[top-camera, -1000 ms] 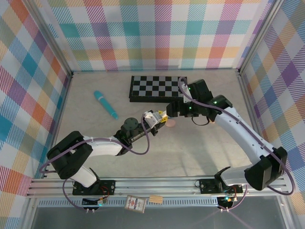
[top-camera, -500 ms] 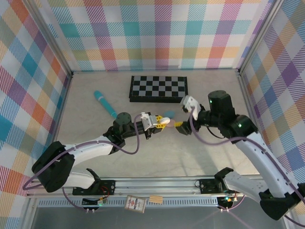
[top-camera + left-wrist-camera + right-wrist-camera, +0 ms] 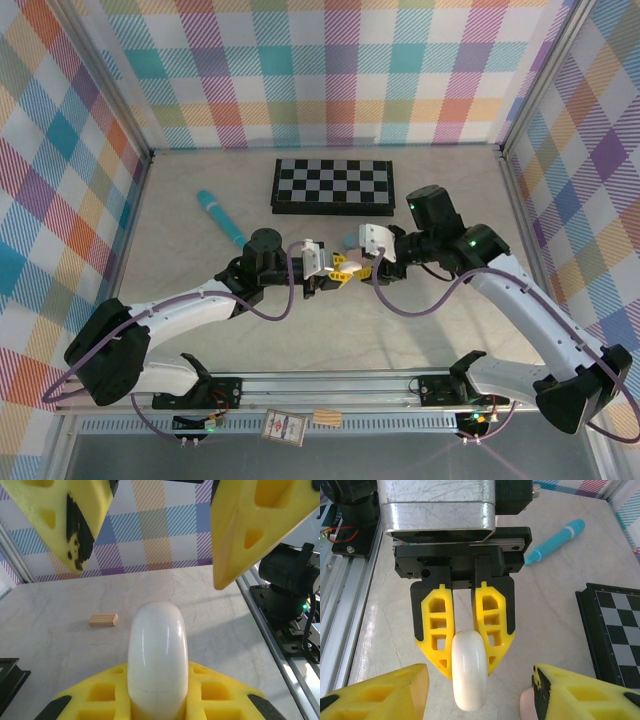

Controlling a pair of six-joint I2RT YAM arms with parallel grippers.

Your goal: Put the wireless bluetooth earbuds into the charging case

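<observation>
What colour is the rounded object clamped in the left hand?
White: a glossy, pebble-shaped plastic case, clearest in the right wrist view.

The left gripper (image 3: 157,692) is clamping a white charging case (image 3: 157,650); the right gripper (image 3: 160,530) is hanging agape just ahead.

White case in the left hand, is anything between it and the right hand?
Nothing visible. The left hand grips the white case with its rounded end sticking out, and the right hand faces it, open and lined up to straddle that end. A pink piece lies off to one side, outside the gap.
</observation>
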